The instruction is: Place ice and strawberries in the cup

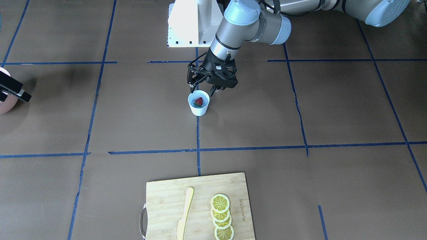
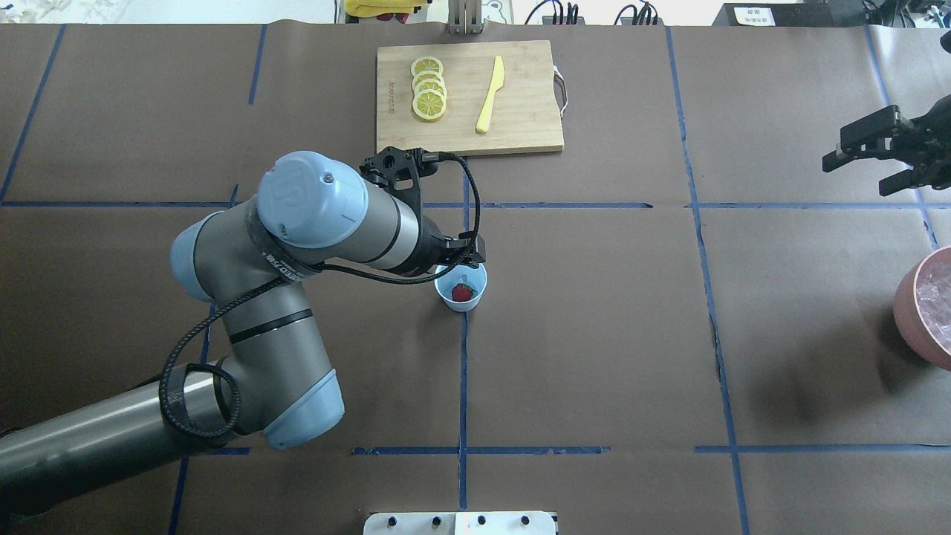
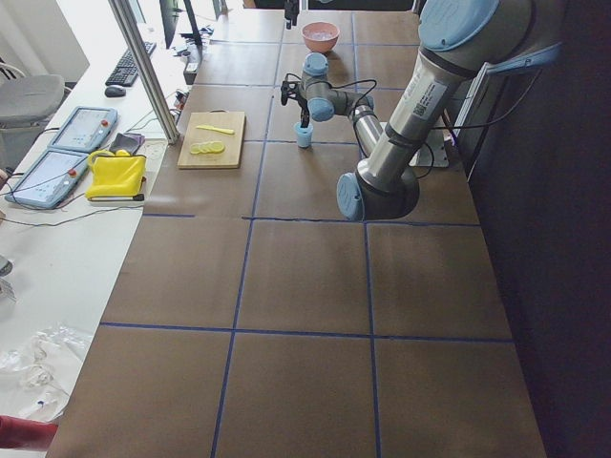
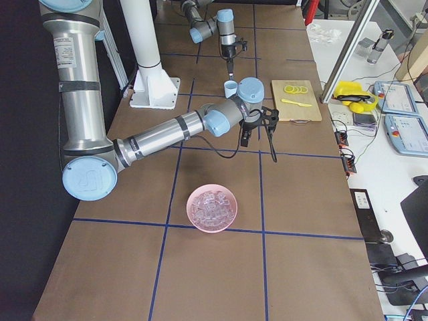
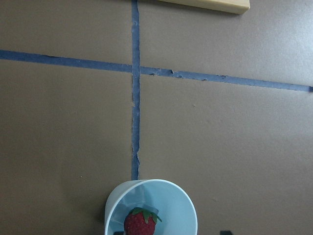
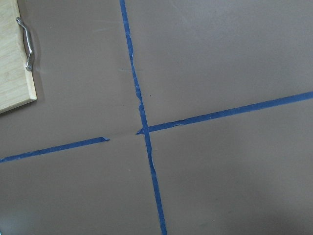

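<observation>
**Desk:** Where is the strawberry relative to your left jaws?

**Me:** Right under them. The strawberry (image 1: pixel 199 101) lies inside the cup (image 1: pixel 199 109) on the pale-blue bottom. My left wrist camera shows its green cap. The left gripper (image 1: pixel 202 90) hangs just over the rim on the robot's side, with its jaws apart and nothing between them.

**Desk:** Are the fingers touching the cup?

**Me:** I cannot tell. One tip is at each side of the rim, at about rim height.

**Desk:** How is the arm posed?

**Me:** My left arm comes in low from the base and folds sharply at the elbow. The wrist is turned so the gripper points straight down at the table.

**Desk:** And the other side?

**Me:** The right gripper (image 2: pixel 856 177) hovers above bare table, well apart from the cup, with its jaws spread and empty. The ice (image 4: pixel 211 207) is heaped in the pink bowl (image 4: pixel 192 198), near that gripper.
</observation>
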